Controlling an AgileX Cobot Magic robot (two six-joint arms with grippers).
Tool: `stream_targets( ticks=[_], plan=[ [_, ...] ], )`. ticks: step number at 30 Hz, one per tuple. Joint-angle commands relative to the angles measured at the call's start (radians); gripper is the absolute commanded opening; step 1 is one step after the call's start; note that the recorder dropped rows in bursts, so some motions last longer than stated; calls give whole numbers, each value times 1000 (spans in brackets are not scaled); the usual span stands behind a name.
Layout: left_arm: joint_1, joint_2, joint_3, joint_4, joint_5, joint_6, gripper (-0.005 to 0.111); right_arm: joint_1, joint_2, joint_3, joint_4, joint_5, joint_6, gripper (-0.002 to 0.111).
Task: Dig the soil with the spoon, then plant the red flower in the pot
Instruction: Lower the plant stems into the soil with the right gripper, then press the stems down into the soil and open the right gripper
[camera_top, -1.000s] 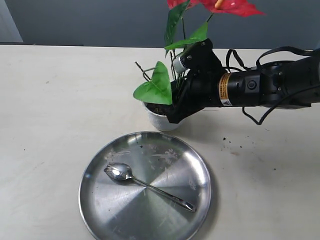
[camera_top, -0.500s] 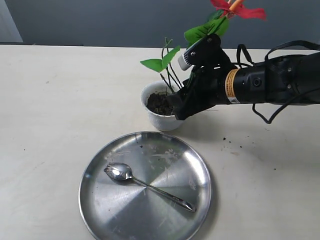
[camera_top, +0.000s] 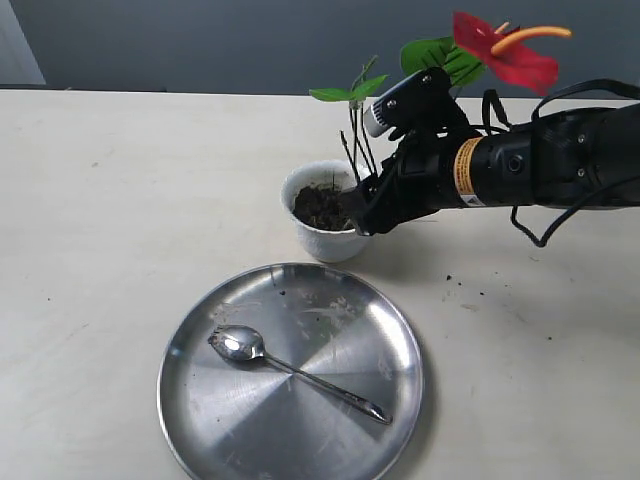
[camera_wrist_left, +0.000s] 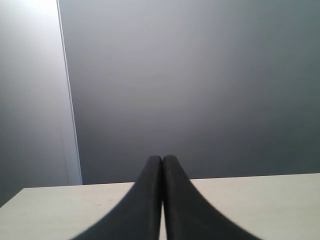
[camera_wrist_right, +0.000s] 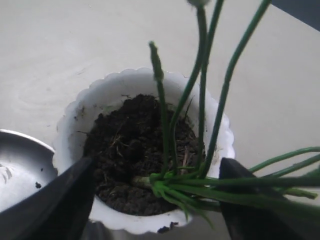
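Observation:
The white pot (camera_top: 322, 240) stands behind the steel plate, filled with dark soil (camera_top: 318, 207). The red flower (camera_top: 505, 55) has its stem base on the soil (camera_wrist_right: 125, 140) and leans far to the right, over my right arm. In the right wrist view the green stems (camera_wrist_right: 202, 110) fan out from the pot (camera_wrist_right: 67, 130) and lie across one finger (camera_wrist_right: 250, 205). My right gripper (camera_top: 362, 214) is at the pot's right rim, open, with its jaws wide apart around the stem base (camera_wrist_right: 157, 170). The spoon (camera_top: 290, 368) lies on the plate. My left gripper (camera_wrist_left: 162, 160) is shut with nothing in it.
The round steel plate (camera_top: 335, 320) lies at the front of the table, its edge close to the pot (camera_wrist_right: 20, 165). Soil crumbs (camera_top: 465, 290) are scattered on the table to the right of the plate. A grey wall runs behind the table.
The flower has tipped from upright to leaning right, uncovering the pot and soil. My right gripper's jaws have spread wider. Spoon and plate have not moved.

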Motion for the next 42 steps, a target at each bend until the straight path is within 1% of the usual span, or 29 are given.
stream_targets(
  ticks=[1, 6, 9, 16, 23, 30, 42],
  plan=[
    [-6, -2, -3, -7, -4, -5, 0, -2, -12, 4, -36, 6, 45, 67],
    [-6, -2, -3, -7, -4, -5, 0, -2, -12, 4, -42, 5, 64, 67],
    [-6, -2, -3, -7, -4, -5, 0, -2, -15, 4, -42, 5, 64, 65],
    [-6, -2, -3, -7, -4, -5, 0, -2, -69, 4, -44, 5, 67, 65],
    [-6, -2, -3, -7, -4, -5, 0, -2, -98, 4, -48, 7, 113, 65],
    [-6, -2, -3, -7, -4, -5, 0, -2, -177, 4, -48, 92, 113, 65],
    [-6, -2, -3, -7, -4, -5, 0, -2, -220, 4, -53, 111, 194, 65]
  ],
)
